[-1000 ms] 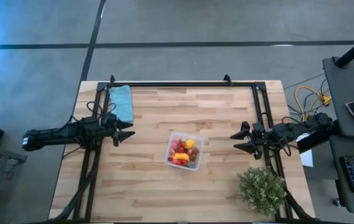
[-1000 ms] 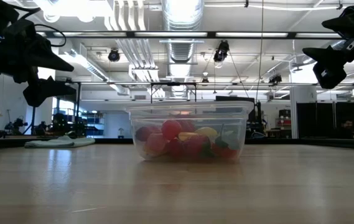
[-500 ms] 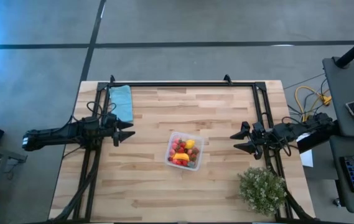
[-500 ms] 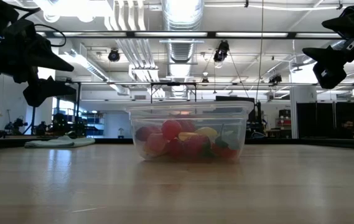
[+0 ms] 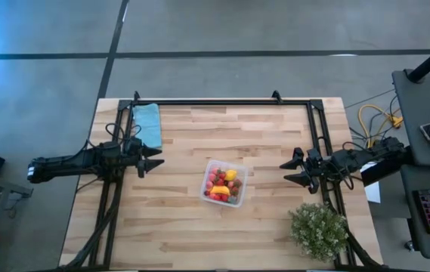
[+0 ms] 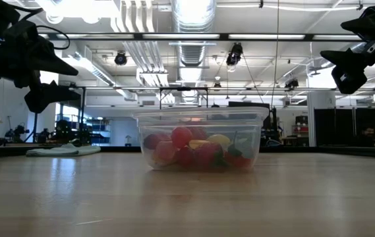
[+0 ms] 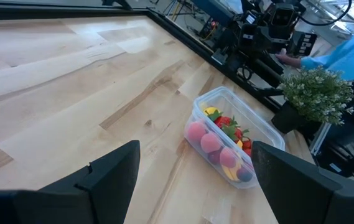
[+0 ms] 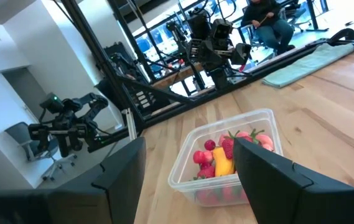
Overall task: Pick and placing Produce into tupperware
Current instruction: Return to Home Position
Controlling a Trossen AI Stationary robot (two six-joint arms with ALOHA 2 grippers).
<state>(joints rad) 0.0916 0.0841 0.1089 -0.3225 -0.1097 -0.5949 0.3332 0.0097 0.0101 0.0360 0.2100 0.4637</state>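
Note:
The clear tupperware (image 5: 224, 183) stands on its base at the middle of the wooden table, also seen in the low view (image 6: 201, 139). Inside it lies the produce (image 5: 224, 184): red, pink and yellow pieces (image 7: 220, 142) (image 8: 226, 157). My left gripper (image 5: 154, 162) hovers open above the table's left side, pointing at the tub. My right gripper (image 5: 290, 171) hovers open at the right side, also facing the tub. Neither has anything between its fingers.
A folded teal cloth (image 5: 148, 123) lies at the far left corner. A bushy green potted plant (image 5: 319, 230) stands at the near right corner. A black frame (image 5: 222, 101) runs along the table's far edge and sides. Bare wood surrounds the tub.

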